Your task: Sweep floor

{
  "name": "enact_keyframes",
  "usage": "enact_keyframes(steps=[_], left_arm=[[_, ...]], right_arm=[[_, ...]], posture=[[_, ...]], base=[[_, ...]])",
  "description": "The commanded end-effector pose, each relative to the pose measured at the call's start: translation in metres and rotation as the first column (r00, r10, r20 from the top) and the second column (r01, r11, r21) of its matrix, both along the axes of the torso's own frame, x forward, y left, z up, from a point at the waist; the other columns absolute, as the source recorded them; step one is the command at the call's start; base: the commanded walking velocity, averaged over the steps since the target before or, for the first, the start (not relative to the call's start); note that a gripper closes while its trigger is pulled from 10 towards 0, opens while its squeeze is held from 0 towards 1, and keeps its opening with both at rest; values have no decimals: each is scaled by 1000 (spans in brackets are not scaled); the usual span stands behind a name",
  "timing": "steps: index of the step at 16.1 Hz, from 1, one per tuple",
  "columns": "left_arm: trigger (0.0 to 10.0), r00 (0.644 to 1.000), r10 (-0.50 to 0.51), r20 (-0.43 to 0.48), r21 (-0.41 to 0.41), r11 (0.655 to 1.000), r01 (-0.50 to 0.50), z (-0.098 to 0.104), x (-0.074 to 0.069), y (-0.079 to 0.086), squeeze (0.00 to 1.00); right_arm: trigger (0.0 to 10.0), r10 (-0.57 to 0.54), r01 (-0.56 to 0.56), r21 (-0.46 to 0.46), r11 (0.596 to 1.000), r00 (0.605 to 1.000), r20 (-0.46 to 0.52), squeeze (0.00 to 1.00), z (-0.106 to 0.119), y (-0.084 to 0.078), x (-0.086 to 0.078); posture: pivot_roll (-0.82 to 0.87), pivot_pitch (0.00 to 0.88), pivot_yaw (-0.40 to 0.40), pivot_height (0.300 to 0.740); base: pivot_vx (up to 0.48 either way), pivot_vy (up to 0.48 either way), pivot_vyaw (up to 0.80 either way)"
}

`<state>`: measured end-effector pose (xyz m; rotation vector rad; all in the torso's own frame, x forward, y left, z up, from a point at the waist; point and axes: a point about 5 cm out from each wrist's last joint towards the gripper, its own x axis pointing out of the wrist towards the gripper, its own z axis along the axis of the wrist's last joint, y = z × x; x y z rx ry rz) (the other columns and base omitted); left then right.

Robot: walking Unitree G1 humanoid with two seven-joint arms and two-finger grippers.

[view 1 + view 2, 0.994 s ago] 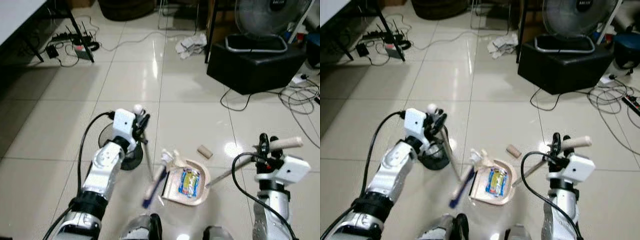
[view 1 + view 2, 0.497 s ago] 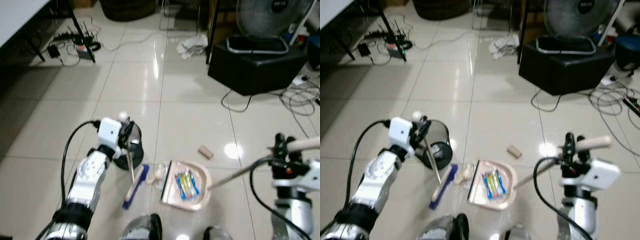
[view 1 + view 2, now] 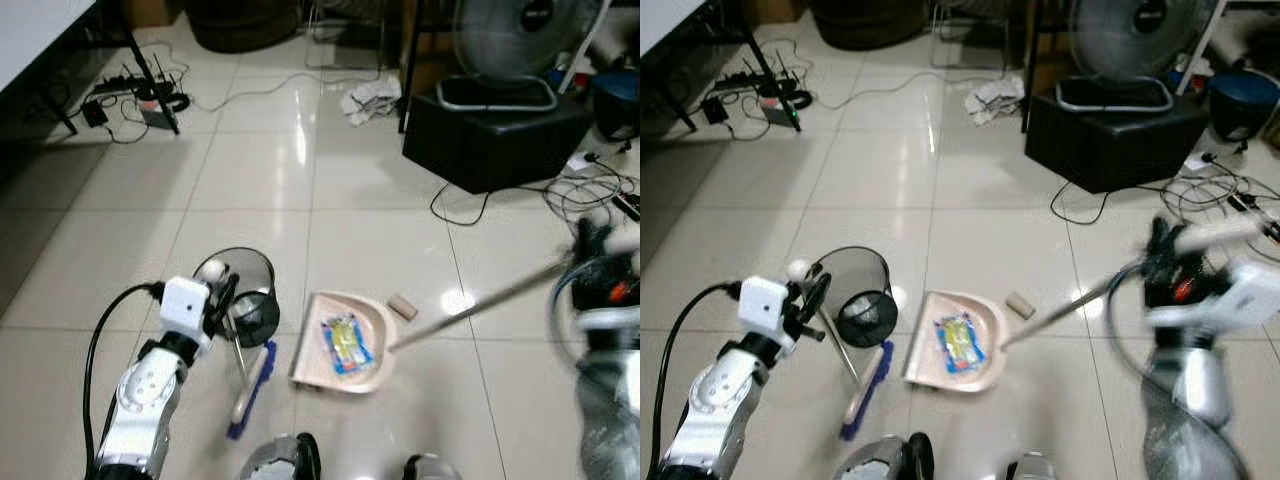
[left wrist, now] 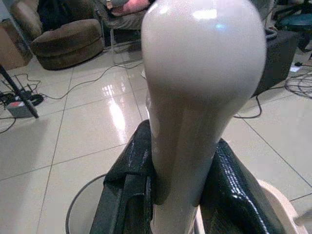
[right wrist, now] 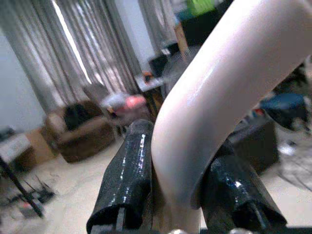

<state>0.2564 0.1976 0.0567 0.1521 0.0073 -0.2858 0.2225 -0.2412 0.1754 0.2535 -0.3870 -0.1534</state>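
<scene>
The left gripper's (image 4: 178, 195) jaws clamp the cream, round-topped broom handle (image 4: 195, 97), its blue-bristled head (image 3: 250, 395) trailing on the floor. The right gripper's (image 5: 175, 195) jaws grip the curved dustpan handle (image 5: 219, 92), steadying the cream plastic dustpan (image 3: 345, 345) flat to keep the wrapper (image 3: 345, 343).

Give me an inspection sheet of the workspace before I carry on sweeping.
Surface: glossy tiled floor, glare patches.
Job's things: dustpan holding a blue-yellow wrapper; brush head down beside it; small cork-like roll on the floor by the pan's rim.
Clutter: upright mesh bin; crumpled rag.
Grippers: left gripper shut on the brush handle; right gripper shut on the dustpan handle, blurred.
Cables: power strip and leads far left; tangle far right.
Surroundings: fan on a black box.
</scene>
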Motion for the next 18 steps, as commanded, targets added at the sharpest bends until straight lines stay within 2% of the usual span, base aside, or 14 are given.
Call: enact_keyframes(steps=[1,2,4,5,6,9,11,12,14,16,18], left_arm=[[10000,999,11,-37,10,1000,-11,-5,-7,8,0],[10000,998,34,-49,14,999,-34,-8,-13,13,0],[10000,995,82,-55,14,997,-82,-13,-19,22,0],[10000,995,71,-66,28,997,-69,-14,-22,24,0],[10000,995,64,-74,47,997,-61,-16,-26,27,0],[10000,984,162,-67,57,986,-159,-19,-34,44,0],[10000,958,285,-41,77,957,-281,-18,-36,64,0],[10000,949,316,-19,78,946,-313,-14,-36,71,0],[10000,946,324,23,62,944,-324,-3,-36,71,0],[10000,949,308,64,55,949,-312,10,-25,64,0],[10000,951,304,55,70,949,-308,9,-13,55,0]], right_arm=[[10000,13,-15,24,1000,998,67,0,18,1,0],[10000,52,-54,12,998,994,98,0,37,4,9],[10000,89,-89,-3,996,989,116,0,60,7,26],[10000,87,-86,-14,996,988,127,0,68,7,32],[10000,96,-94,-22,995,985,141,0,74,9,37],[10000,109,-113,13,993,979,172,0,86,10,48],[10000,132,-140,32,990,976,176,0,93,16,62],[10000,141,-150,37,988,974,178,0,94,18,66],[10000,137,-147,44,988,975,172,0,92,19,69],[10000,106,-121,85,989,981,162,0,85,17,72],[10000,72,-92,131,987,986,151,0,80,15,74]], posture=[[-30,75,114,740],[-30,69,107,740],[-31,63,90,740],[-27,60,80,740],[-23,59,72,740],[-7,61,57,740],[16,53,38,740],[19,52,34,740],[24,51,33,740],[25,46,44,740],[19,42,58,740]], base=[[0,0,0],[0,0,0],[0,0,0],[0,0,0],[0,0,0],[0,0,742],[0,0,800],[0,0,800],[0,0,800],[0,0,800],[0,0,356]])
